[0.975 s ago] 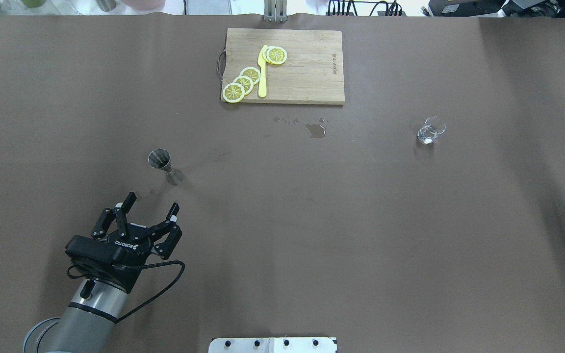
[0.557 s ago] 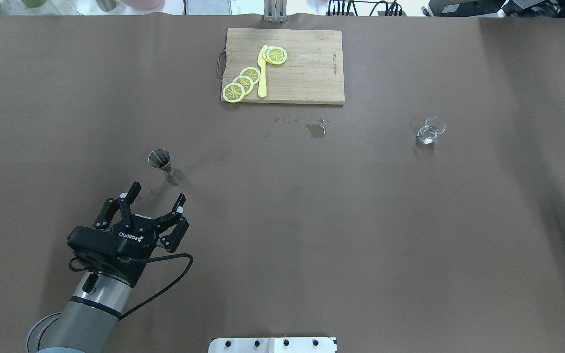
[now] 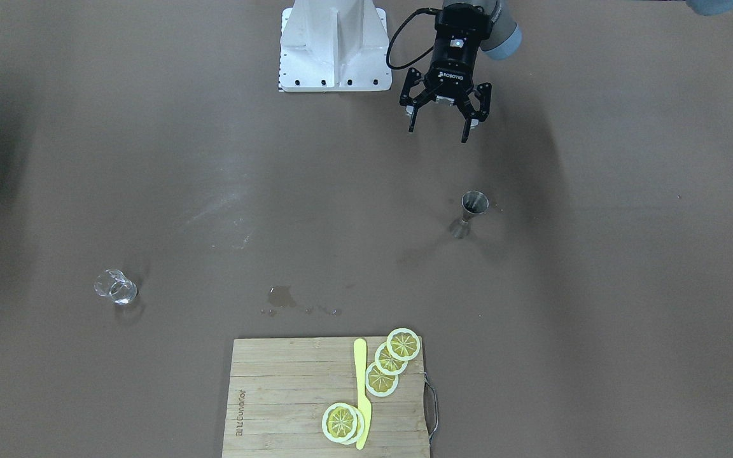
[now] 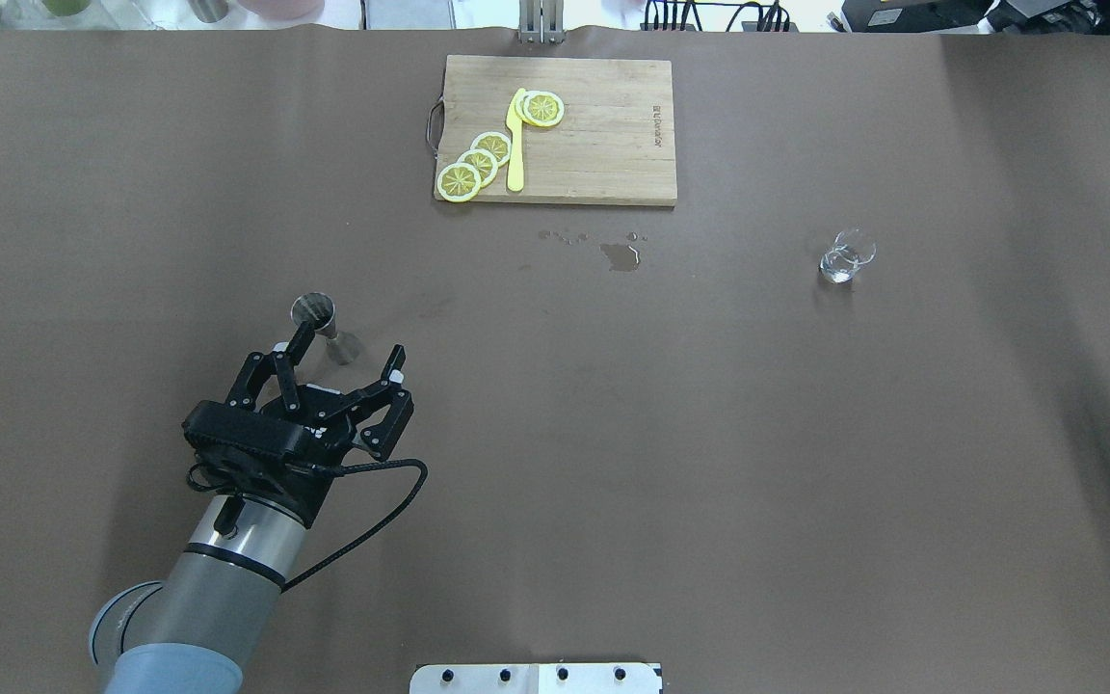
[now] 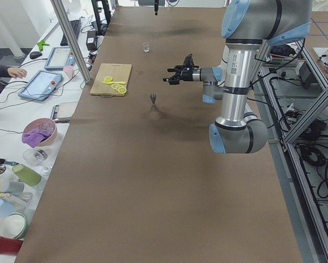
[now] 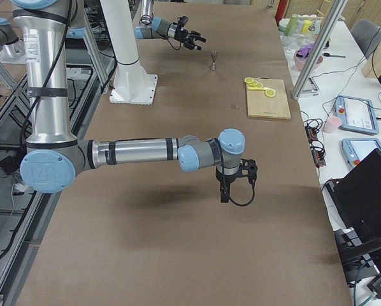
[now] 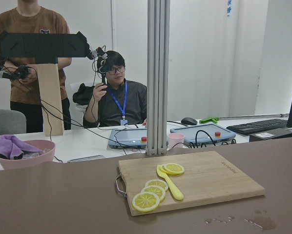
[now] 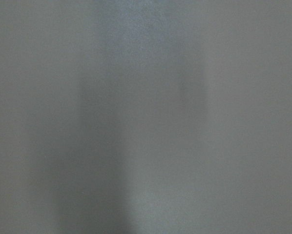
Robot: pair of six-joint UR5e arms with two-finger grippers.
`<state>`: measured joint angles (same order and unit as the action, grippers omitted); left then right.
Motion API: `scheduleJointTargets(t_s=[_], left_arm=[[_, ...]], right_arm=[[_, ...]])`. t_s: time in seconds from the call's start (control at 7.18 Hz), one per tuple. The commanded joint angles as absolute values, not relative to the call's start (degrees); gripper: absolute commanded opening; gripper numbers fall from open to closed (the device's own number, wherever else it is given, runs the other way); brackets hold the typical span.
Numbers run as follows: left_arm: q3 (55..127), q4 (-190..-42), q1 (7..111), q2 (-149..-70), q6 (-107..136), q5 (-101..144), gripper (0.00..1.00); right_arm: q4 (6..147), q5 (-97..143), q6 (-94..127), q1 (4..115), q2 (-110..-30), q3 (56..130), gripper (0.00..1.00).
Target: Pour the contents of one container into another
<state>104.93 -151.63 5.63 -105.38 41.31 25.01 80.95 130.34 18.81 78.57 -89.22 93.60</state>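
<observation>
Right pincer [image 6: 236, 182] small, side-on: spread unreadable. Glass [image 4: 847, 256] contents possibly liquid.

Long table under matte brown cloth [image 4: 709, 482], filling nearly the whole overhead frame. Soft, even light from above; broad dim shadow bands toward the right edge.

White side bench [image 5: 10, 109] down the left of the exterior left view, with a round pink bowl [image 5: 39, 133] and two grey-blue tablets [image 5: 40, 86] on it. Pale grey floor [image 5: 320, 230] at lower right, crossed by silver metal frame struts [image 5: 295, 93].

Left wrist view: plain white wall [image 7: 204, 58] across the back, upright ribbed aluminium post [image 7: 158, 73] at centre, black keyboard [image 7: 256, 126] at right, grey chair [image 7: 7, 122] at far left.
</observation>
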Motion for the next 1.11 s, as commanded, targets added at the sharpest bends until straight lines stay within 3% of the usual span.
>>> scheduleJointTargets(t_s=[0.0, 0.98], left_arm=[[104.9, -148.4, 7.2, -107.6, 41.3, 27.1, 0.95], [110.6, -129.8, 15.5, -108.8, 41.3, 43.4, 0.95]], right_arm=[[80.9, 130.3, 18.8, 78.6, -89.3, 93.6, 1.00], [80.9, 130.3, 18.8, 78.6, -89.5, 93.6, 1.00]])
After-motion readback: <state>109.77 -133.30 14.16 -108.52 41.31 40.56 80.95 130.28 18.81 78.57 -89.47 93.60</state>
